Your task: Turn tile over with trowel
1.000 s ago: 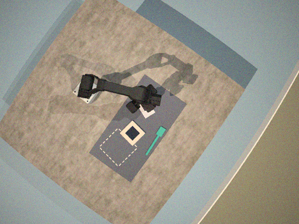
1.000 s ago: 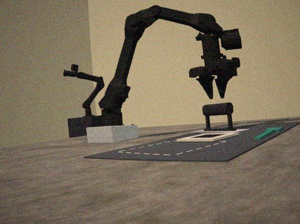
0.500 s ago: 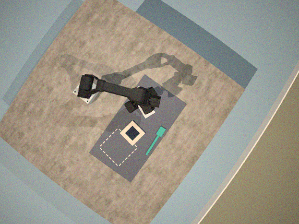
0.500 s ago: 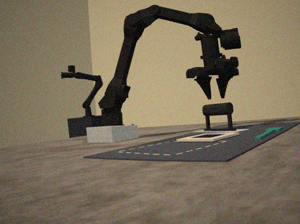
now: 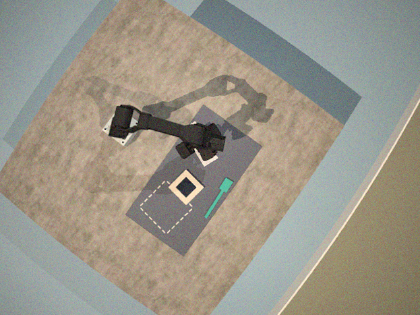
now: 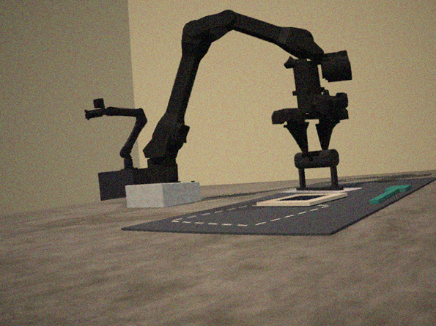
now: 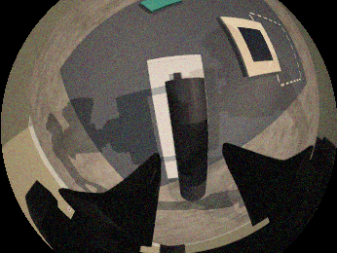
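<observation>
The small trowel is a white flat plate with a dark bar handle (image 6: pixel 316 158) on two posts. It stands on the far end of the dark mat (image 5: pixel 217 160). My gripper (image 6: pixel 314 147) is open, directly over the handle, with its fingertips level with the handle's top and one finger on each side. In the wrist view the handle (image 7: pixel 188 135) lies between the fingers. The tile (image 5: pixel 186 186) is cream with a dark square facing up. It lies flat, overlapping one corner of the dashed outline (image 5: pixel 163 208).
A green long-handled tool (image 5: pixel 218 196) lies at the mat's edge beside the tile. The arm's base (image 5: pixel 121 127) stands on a white block (image 6: pixel 162 193) off the mat. A small dark robot arm (image 6: pixel 115 122) is behind the base.
</observation>
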